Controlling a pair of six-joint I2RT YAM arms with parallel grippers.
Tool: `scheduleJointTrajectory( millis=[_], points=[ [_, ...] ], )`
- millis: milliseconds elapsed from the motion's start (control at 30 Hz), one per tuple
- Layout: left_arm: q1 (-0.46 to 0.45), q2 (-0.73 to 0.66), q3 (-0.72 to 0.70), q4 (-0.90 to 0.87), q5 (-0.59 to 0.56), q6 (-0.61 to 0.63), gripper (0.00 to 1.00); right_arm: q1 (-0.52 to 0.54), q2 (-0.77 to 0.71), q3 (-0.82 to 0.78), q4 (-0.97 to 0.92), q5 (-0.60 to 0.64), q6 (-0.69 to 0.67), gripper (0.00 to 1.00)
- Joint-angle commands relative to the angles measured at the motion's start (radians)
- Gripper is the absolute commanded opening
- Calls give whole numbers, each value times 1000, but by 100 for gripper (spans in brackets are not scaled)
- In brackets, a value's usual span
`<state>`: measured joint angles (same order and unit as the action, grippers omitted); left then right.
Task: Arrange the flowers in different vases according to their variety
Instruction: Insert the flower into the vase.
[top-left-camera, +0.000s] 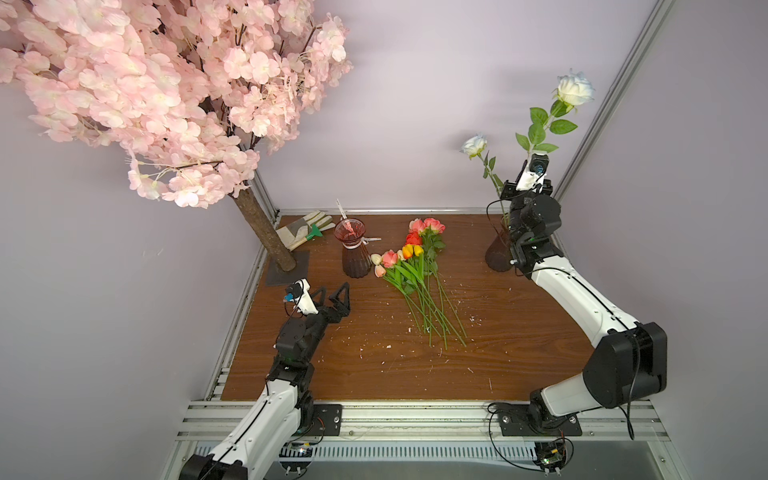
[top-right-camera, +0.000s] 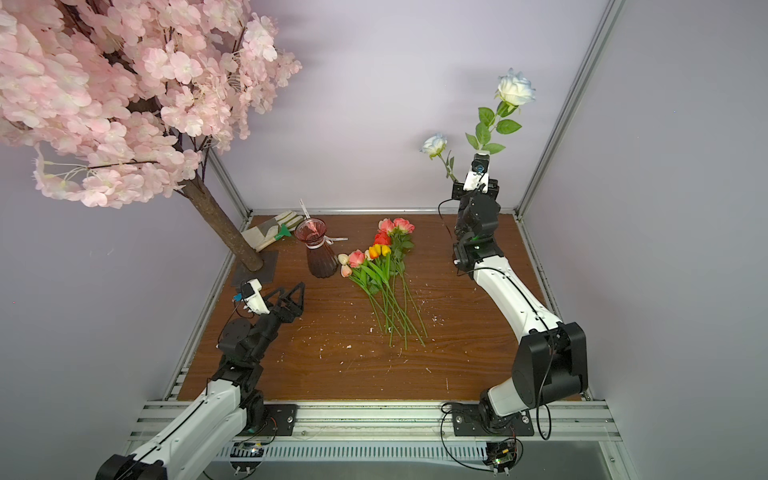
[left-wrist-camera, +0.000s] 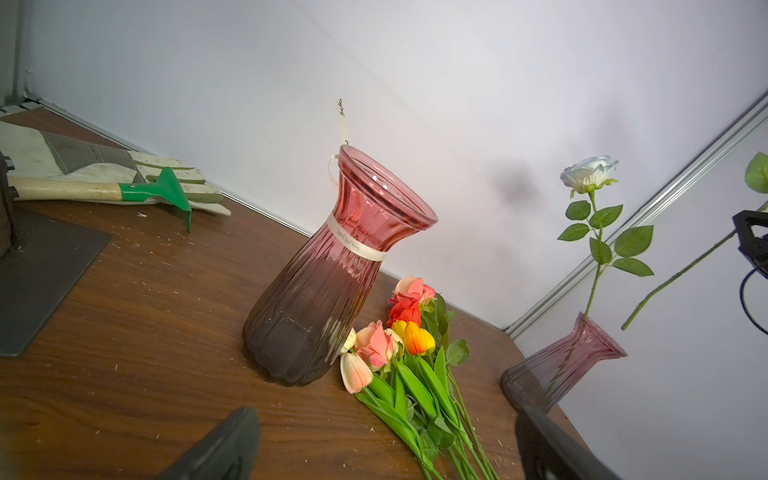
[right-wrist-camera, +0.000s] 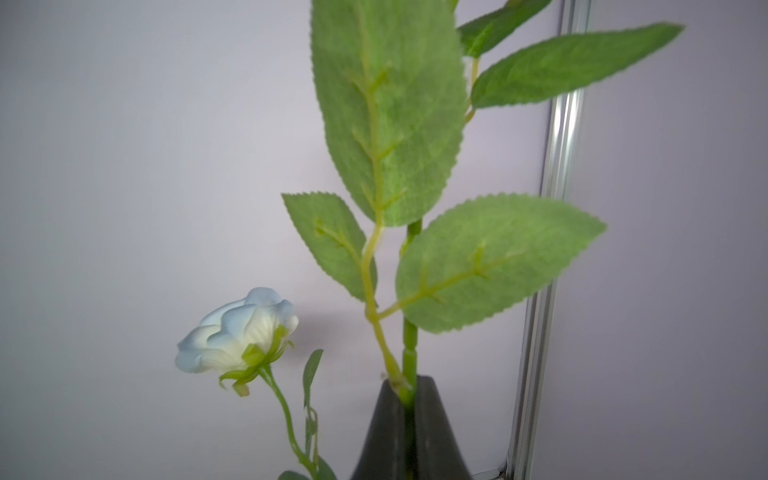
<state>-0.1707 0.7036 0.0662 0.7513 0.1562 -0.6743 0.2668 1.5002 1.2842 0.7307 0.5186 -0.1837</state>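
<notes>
Robot arm holds a white rose (top-left-camera: 575, 87) over a wooden tabletop (top-left-camera: 498, 353), well to the right of a ribboned vase (top-left-camera: 355, 249).

The right arm's fingers (right-wrist-camera: 395, 411) are clamped on the rose's green stem, holding it upright, its cut end hanging near the mouth of a plain vase (top-left-camera: 498, 253). That vase stands well to the right of the ribboned vase and holds a smaller white rose (top-left-camera: 474, 144). A loose bunch of tulips and roses (top-left-camera: 415, 266) lies flat just right of the ribboned vase, which is empty. The left arm's fingers (left-wrist-camera: 224, 449) are spread apart, holding nothing, in front of the ribboned vase and apart from it.
</notes>
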Motion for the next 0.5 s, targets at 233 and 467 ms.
scheduleJointTrajectory(
  millis=[233,467],
  points=[
    [5,-6,-6,12,6,17,100,-47,60,-8,122,-28,56,0],
    [6,3,1,1,14,17,100,-52,58,-123,139,-18,84,0]
  ],
)
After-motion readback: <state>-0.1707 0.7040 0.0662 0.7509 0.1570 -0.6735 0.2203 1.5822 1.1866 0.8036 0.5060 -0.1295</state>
